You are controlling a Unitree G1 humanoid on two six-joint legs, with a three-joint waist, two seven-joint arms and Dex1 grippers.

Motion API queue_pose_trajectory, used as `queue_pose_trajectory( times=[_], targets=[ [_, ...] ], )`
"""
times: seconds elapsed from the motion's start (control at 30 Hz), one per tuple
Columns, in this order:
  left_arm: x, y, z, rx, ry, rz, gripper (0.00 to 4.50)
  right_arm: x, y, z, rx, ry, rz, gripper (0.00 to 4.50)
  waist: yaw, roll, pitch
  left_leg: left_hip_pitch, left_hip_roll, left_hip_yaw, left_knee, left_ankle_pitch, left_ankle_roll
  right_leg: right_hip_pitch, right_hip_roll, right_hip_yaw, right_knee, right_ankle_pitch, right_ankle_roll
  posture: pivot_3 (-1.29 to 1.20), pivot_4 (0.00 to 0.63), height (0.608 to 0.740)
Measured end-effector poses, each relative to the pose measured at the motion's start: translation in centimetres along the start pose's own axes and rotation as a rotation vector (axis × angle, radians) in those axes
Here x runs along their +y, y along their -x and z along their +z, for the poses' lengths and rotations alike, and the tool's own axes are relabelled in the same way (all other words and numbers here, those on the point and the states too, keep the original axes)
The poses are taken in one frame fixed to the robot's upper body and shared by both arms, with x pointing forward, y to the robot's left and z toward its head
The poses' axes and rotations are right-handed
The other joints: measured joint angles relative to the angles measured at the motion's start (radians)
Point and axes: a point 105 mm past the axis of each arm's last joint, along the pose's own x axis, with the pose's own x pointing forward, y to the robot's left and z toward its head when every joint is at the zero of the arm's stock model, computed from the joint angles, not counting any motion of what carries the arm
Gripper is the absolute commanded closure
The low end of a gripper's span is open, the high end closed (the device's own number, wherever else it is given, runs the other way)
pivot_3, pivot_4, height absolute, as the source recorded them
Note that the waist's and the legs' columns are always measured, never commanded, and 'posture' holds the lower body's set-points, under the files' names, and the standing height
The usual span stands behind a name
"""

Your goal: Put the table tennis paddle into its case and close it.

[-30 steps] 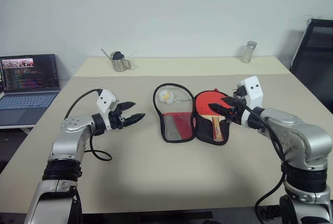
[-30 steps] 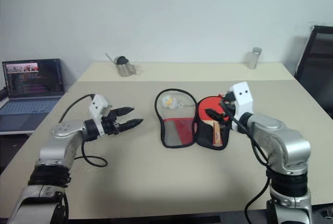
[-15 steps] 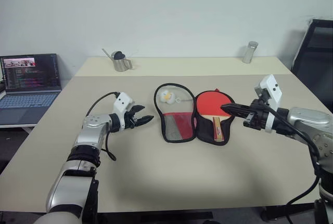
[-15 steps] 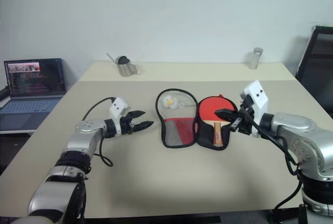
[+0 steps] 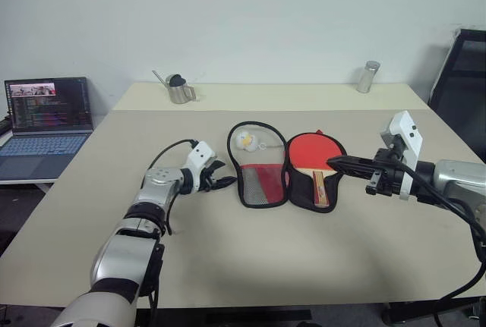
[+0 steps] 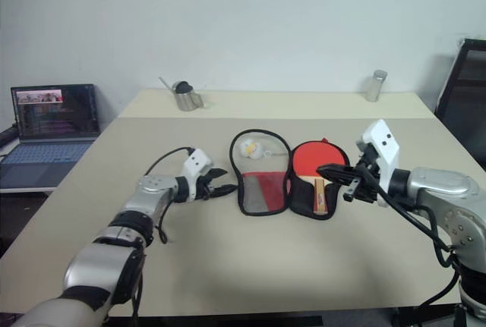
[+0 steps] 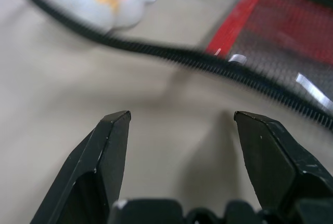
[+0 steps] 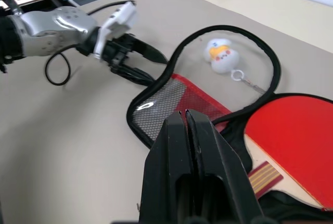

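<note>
The paddle (image 5: 313,154) lies in the open case (image 5: 262,166) on the bench; right claw (image 5: 331,162) has let go, pulled back and closed empty, while the left claw (image 5: 225,176), wide, has reached the flap to fold it

The left gripper (image 5: 225,175) has come up beside the case (image 5: 258,166); the right gripper (image 5: 332,162) has backed off it, its fingers now pressed together.
</note>
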Motion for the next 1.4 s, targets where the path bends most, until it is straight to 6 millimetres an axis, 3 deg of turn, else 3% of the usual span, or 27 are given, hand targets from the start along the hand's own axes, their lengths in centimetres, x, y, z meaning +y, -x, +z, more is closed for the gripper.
queue_pose_trajectory(
  times=[0.13, 0.33, 0.37, 0.5, 0.8, 1.17, 1.4],
  targets=[
    [-1.6, -1.9, 2.6, -0.052, -0.051, -0.090, 1.03, -0.3, 0.6, -0.4, 0.031, 0.010, -0.017, 4.44, 0.005, -0.001, 0.000, -0.001, 0.000, -0.001, 0.000, 0.000, 0.000, 0.000, 0.000, -0.001, 0.000, 0.000, 0.000, 0.00, 0.150, 0.740],
    [-4.5, -4.6, 9.8, -0.209, -0.183, -0.252, 1.03, -0.7, 2.4, -1.1, 0.078, 0.013, -0.035, 4.44, 0.011, -0.001, 0.001, -0.005, -0.002, -0.004, 0.003, 0.000, 0.000, 0.000, 0.001, -0.009, -0.001, 0.000, 0.000, 0.00, 0.150, 0.740],
    [-5.1, -4.9, 10.7, -0.231, -0.204, -0.274, 1.03, -0.7, 2.7, -1.4, 0.092, 0.007, -0.034, 4.28, 0.012, -0.001, 0.001, -0.005, -0.002, -0.004, 0.003, 0.000, 0.000, 0.000, 0.001, -0.009, -0.001, 0.000, 0.000, 0.00, 0.150, 0.740],
    [-6.9, -6.1, 12.2, -0.270, -0.235, -0.326, 1.03, -0.1, 4.0, -2.5, 0.148, -0.029, 0.002, 3.18, 0.008, -0.001, 0.001, -0.004, -0.001, -0.004, 0.003, 0.000, 0.000, 0.000, 0.001, -0.009, 0.000, 0.000, 0.000, 0.00, 0.150, 0.740],
    [-9.4, -8.0, 11.9, -0.256, -0.210, -0.379, 1.03, 0.0, 5.2, -3.1, 0.179, -0.037, -0.018, 0.10, 0.006, -0.001, 0.001, -0.006, -0.001, -0.007, 0.013, -0.002, 0.003, 0.003, 0.002, -0.012, 0.002, 0.000, 0.001, 0.00, 0.150, 0.740],
    [-10.8, -8.7, 11.9, -0.253, -0.195, -0.416, 1.03, -0.6, 5.3, -2.9, 0.171, -0.031, -0.061, 0.04, 0.007, -0.001, 0.001, -0.006, -0.001, -0.007, 0.014, -0.002, 0.003, 0.004, 0.002, -0.011, 0.002, 0.001, 0.002, 0.00, 0.150, 0.740],
    [-10.6, -8.1, 12.2, -0.290, -0.171, -0.445, 1.03, -2.5, 4.1, -2.1, 0.100, -0.059, -0.170, 0.04, 0.003, -0.001, 0.001, -0.006, 0.000, -0.007, 0.014, -0.002, 0.003, 0.004, 0.002, -0.010, 0.002, 0.001, 0.002, 0.00, 0.150, 0.740]
  ],
)
